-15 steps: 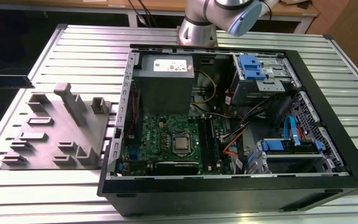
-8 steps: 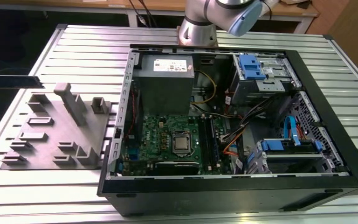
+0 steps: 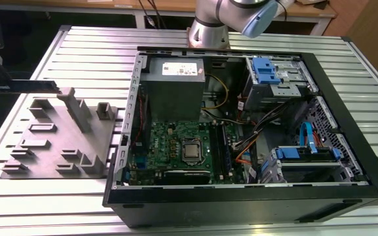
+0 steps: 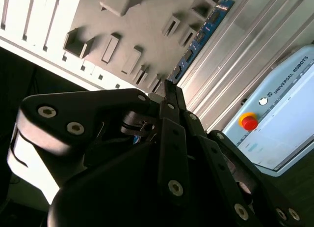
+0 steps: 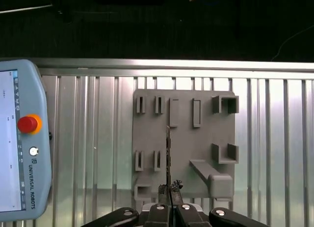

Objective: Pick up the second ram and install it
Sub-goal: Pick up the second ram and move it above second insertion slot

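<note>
The pincer [image 5: 170, 191] is clamped shut on the second ram [image 3: 35, 87]. It holds the stick flat in the air over one edge of the grey tray [image 3: 51, 157], with the stick's tip near the tray's tall posts. So the picking up looks done, but the putting in is not. The long slots [image 3: 220, 147] are inside the computer case [image 3: 346, 147], just beside the tray. The case wall by the tray stands high, so the stick needs to go over it. There is lots of free room above the tray.
</note>
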`<state>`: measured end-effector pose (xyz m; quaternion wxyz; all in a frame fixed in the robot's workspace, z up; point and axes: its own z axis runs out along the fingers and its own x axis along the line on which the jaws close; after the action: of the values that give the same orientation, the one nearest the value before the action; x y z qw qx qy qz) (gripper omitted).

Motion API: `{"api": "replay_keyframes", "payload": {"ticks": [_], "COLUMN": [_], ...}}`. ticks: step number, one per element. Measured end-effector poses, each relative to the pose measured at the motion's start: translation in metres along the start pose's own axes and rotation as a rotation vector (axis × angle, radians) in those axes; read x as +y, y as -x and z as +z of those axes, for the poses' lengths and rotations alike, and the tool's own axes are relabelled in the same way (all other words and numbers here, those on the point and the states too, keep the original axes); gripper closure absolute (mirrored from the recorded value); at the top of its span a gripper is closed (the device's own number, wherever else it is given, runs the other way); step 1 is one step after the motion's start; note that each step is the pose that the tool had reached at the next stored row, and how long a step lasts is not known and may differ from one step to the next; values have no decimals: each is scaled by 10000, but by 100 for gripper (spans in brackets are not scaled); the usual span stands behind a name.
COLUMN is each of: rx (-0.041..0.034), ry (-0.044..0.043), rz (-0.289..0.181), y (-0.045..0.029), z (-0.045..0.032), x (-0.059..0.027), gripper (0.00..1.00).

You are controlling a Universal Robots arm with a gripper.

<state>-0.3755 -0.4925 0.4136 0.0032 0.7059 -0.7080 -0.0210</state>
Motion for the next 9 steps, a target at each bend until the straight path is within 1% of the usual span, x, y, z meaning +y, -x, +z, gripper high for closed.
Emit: {"api": "replay_keyframes", "payload": {"ticks": [9], "rx": [1], "ry": [68], "rz": [2], "y": [1], "z": [-8], "x": [-281], "gripper": [92]}}
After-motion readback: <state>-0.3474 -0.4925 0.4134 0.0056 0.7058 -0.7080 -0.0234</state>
